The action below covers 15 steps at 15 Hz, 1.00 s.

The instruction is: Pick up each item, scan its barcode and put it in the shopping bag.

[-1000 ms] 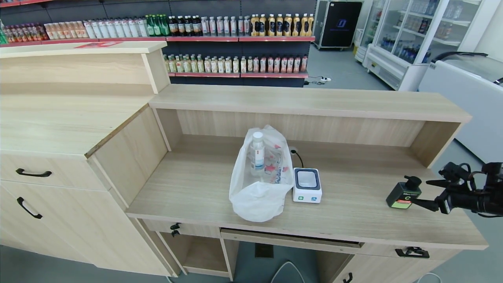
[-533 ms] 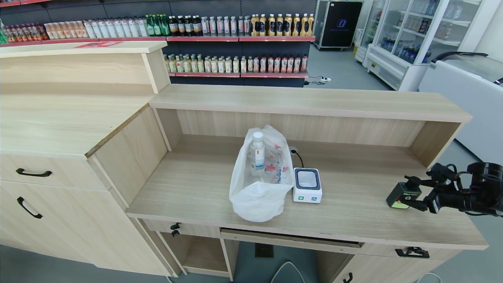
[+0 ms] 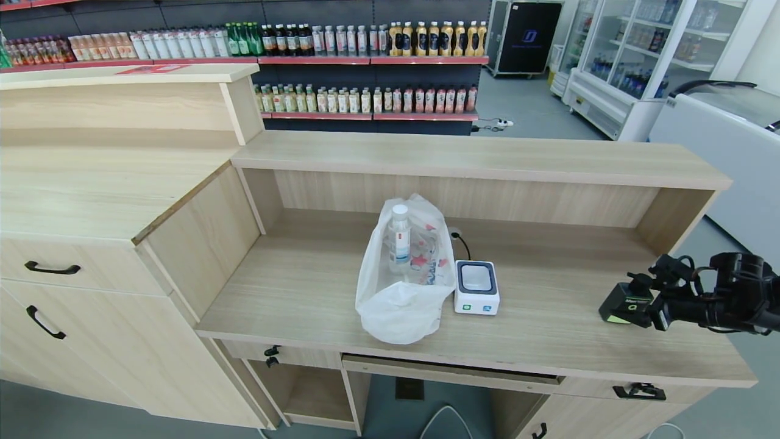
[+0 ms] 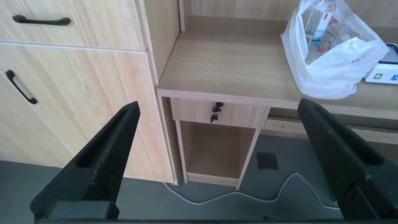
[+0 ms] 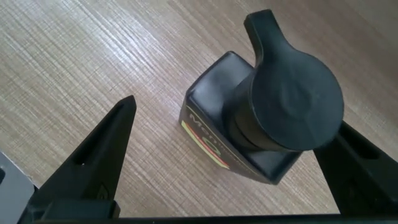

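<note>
A small black bottle (image 3: 623, 303) with a green label and a black pump cap stands on the wooden counter (image 3: 548, 329) at the right. My right gripper (image 3: 641, 299) is open, with one finger on each side of the bottle. From the wrist, the bottle (image 5: 211, 134) sits between the spread fingers (image 5: 93, 168). The white shopping bag (image 3: 402, 286) stands at the counter's middle with a clear bottle (image 3: 399, 241) upright inside. A white scanner (image 3: 476, 286) sits just right of the bag. My left gripper (image 4: 219, 106) is open, raised well above the level of the counter's left front corner.
A raised shelf (image 3: 475, 158) runs along the back of the counter and a wooden side wall (image 3: 676, 222) closes its right end. A black cable (image 3: 463, 244) leads from the scanner to the back. Cabinets with drawers (image 3: 73, 268) stand to the left.
My right gripper has moved left along the counter, so its open fingers now straddle the black bottle. The bottle, bag and scanner have stayed in place.
</note>
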### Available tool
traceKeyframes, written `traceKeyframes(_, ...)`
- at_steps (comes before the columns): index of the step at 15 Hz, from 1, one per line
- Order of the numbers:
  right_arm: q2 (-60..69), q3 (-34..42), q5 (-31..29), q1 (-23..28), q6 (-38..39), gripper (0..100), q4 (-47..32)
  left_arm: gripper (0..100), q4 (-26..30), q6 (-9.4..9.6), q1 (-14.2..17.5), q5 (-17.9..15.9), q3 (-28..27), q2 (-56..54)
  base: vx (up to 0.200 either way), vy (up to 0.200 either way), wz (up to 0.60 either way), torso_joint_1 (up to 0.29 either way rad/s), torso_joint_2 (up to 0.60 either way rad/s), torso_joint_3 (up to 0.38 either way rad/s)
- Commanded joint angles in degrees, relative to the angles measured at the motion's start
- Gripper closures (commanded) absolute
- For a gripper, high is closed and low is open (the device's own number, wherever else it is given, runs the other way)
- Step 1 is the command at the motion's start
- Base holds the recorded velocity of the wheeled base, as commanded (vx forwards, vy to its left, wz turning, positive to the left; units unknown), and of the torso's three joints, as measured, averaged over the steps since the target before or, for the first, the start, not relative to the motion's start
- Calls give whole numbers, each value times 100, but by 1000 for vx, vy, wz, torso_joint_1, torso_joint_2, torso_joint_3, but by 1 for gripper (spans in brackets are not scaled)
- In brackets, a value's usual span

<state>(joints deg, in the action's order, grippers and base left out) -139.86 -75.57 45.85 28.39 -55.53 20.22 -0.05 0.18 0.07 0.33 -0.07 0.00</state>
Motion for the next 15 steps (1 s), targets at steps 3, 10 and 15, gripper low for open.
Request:
traceKeyframes(3,-164,-125,-6,-62,7,0,-10,0,-4,-1,1,2,-1,0,0,0,0,0,0,0)
traceKeyframes(10,-120,-81,-23,-264,-46,100,8,0,-4,-1,1,2,7,0,0,0,0,0,0,0)
traceKeyframes(15,1506,455,-67,35,-1558,100,254,0,-4,-1,1,2,-1,0,0,0,0,0,0,0)
